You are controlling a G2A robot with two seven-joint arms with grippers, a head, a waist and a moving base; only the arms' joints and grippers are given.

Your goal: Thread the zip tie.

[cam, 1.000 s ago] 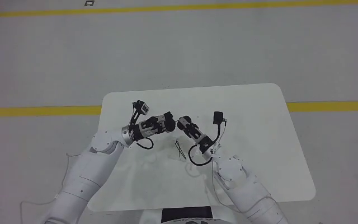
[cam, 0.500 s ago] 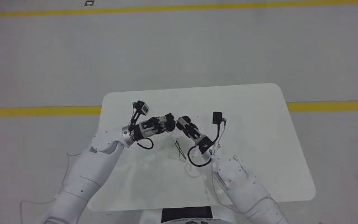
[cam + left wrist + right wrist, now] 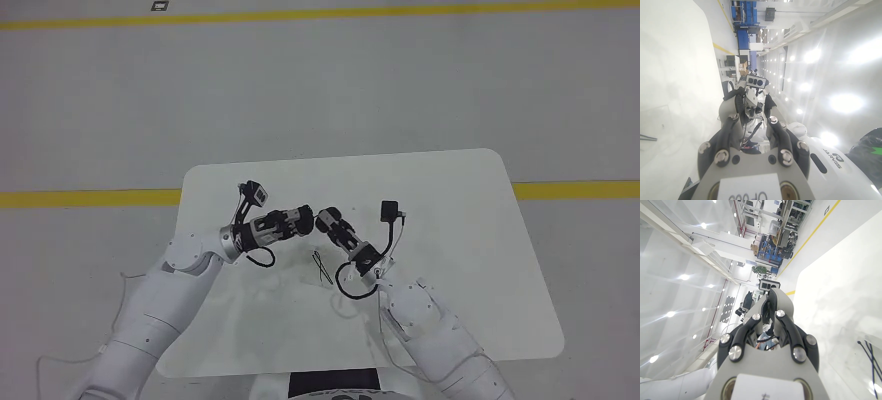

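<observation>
A small bunch of black zip ties lies loose on the white table, just in front of both grippers. The same zip ties cross each other in the right wrist view, and their ends reach into the left wrist view. My left gripper and right gripper meet tip to tip above the table's middle. The left gripper is open, with the right gripper's tip in front of its gap. The right gripper is shut, pads pressed together; I cannot tell if a tie is between them.
Bare white tabletop lies all around the arms, with its rounded far corner and right edge well away. Yellow floor lines run beyond the table.
The left gripper has partly closed. The zip ties on the table have not moved.
</observation>
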